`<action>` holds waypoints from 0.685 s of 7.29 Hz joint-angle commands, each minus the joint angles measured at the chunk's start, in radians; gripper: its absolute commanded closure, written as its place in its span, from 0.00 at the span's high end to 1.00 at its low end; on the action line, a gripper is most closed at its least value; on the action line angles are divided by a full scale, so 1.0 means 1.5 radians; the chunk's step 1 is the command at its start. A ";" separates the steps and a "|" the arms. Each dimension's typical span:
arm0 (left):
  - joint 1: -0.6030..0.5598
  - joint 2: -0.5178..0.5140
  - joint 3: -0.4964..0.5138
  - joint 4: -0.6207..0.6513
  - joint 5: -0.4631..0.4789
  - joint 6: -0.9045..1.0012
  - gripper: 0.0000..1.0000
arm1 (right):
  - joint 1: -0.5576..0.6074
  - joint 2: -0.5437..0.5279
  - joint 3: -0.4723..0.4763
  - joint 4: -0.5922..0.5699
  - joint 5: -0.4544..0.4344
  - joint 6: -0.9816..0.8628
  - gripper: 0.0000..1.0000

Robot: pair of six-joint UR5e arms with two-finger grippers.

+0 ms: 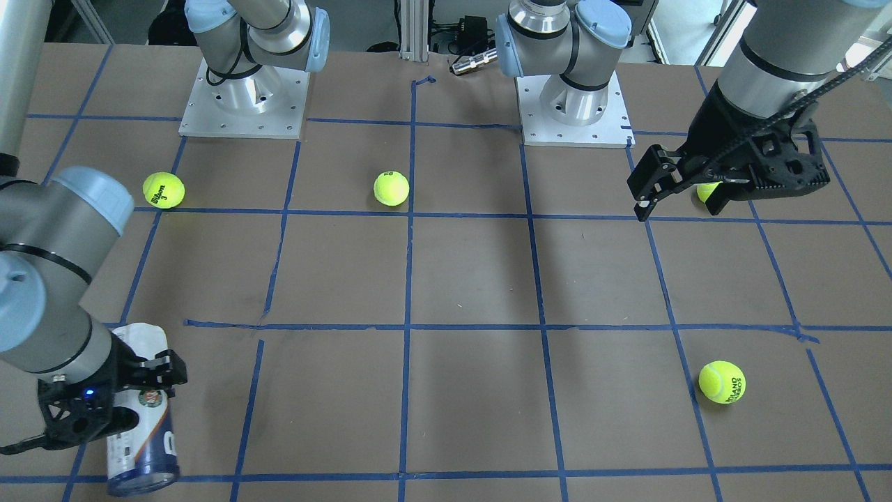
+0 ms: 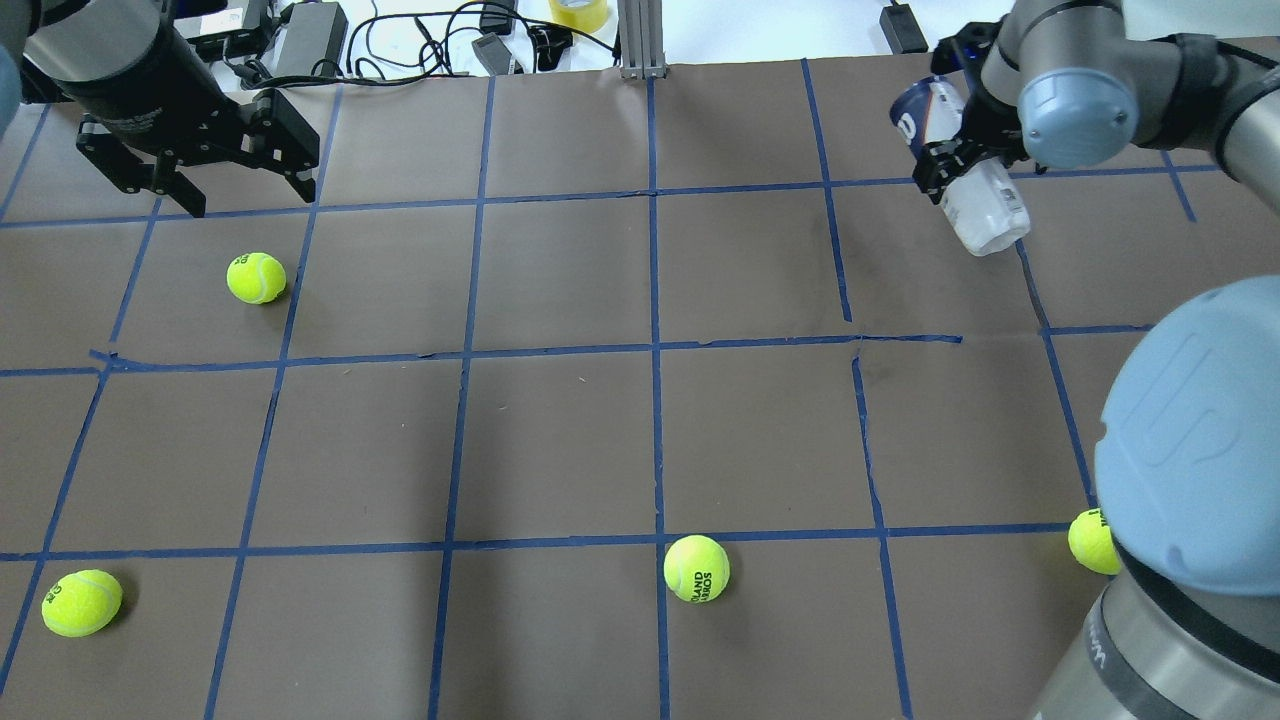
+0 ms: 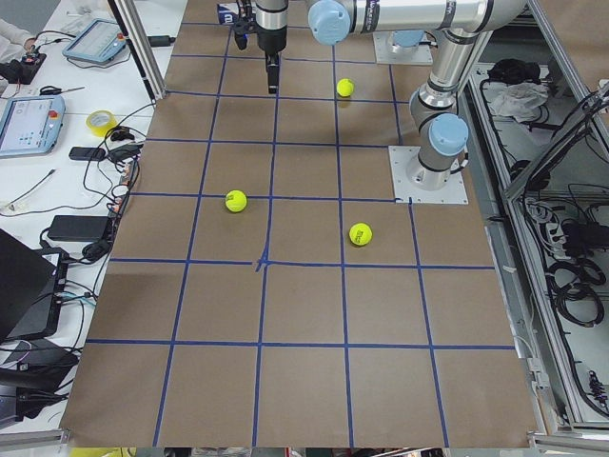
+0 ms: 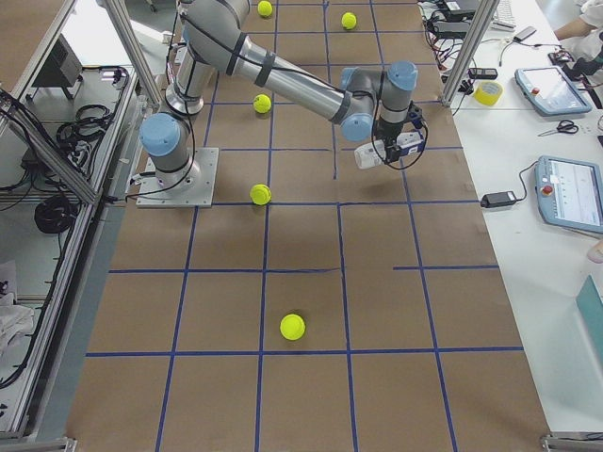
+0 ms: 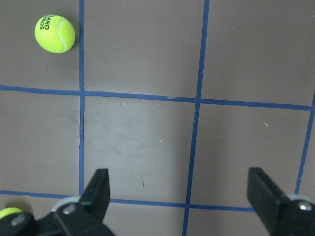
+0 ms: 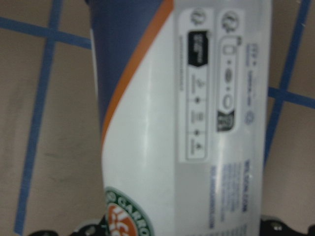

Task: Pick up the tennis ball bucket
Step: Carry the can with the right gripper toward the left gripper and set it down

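Starting closest to the robot's base: passing over three loose tennis balls (image 2: 697,568) lying well apart on the brown surface (image 2: 560,440), none of them inside anything. Moving out to mid-surface: noting a fourth ball (image 2: 258,277), also loose, near the left tool (image 2: 250,195). Finding that left tool hanging above the surface, spread wide and holding nothing, taking no part in the job.

Reaching the far right corner: seeing the right tool (image 2: 958,160) clenched across the middle of the tennis ball bucket (image 2: 988,215), grasping it by the labelled wall. Seeing the tube tilted, navy end pointing away from the robot and clear end towards it.

Judging the lift to be the step in hand, with the grasp already made. Not being able to tell from these views whether the clear end is touching the surface or hanging just off it. Looking through the clear stretch and spotting no yellow-green, so probably carrying an empty tube.

Calling for a steady hold, squeezing firmly enough against slipping on smooth plastic yet gently on a thin wall.
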 commanded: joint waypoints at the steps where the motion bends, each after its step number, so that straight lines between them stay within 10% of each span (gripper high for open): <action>1: 0.022 0.000 -0.001 0.008 -0.008 0.001 1.00 | 0.118 0.003 0.000 -0.031 -0.004 -0.043 0.70; 5: 0.034 0.007 -0.021 0.006 -0.002 0.002 1.00 | 0.264 0.035 -0.026 -0.097 -0.048 -0.192 0.74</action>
